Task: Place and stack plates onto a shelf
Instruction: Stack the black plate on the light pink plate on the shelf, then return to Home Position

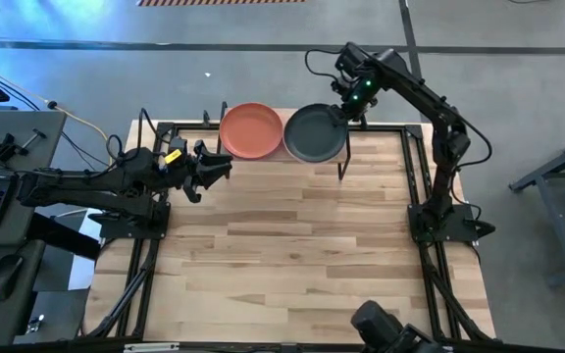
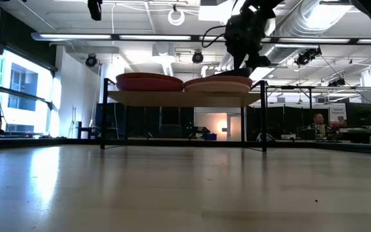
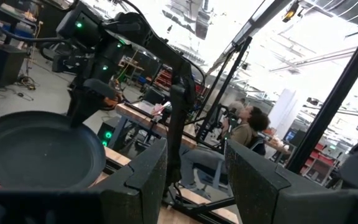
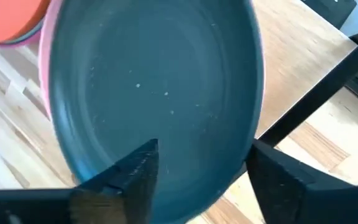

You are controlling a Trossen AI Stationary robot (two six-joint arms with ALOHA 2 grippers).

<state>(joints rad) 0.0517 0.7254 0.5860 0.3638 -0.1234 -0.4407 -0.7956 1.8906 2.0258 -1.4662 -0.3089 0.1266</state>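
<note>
On the shelf (image 1: 361, 147), the right gripper (image 4: 197, 171), apparently released, straddles the black plate's (image 1: 314, 132) rim.

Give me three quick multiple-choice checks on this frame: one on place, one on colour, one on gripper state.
1. Where is the right gripper?
A. over the black plate's rim on the shelf
B. low over the bare tabletop
C. beside the left gripper

2. What colour is the top plate of the other stack?
A. cream
B. orange
C. teal

3. How do the right gripper's fingers stand?
A. shut on the plate
B. shut, empty
C. open, astride the plate's rim

Key: 1 A, high view puts it at the black plate's edge; 2 B, orange plate shows on top; 3 C, right wrist view shows them spread.
</note>
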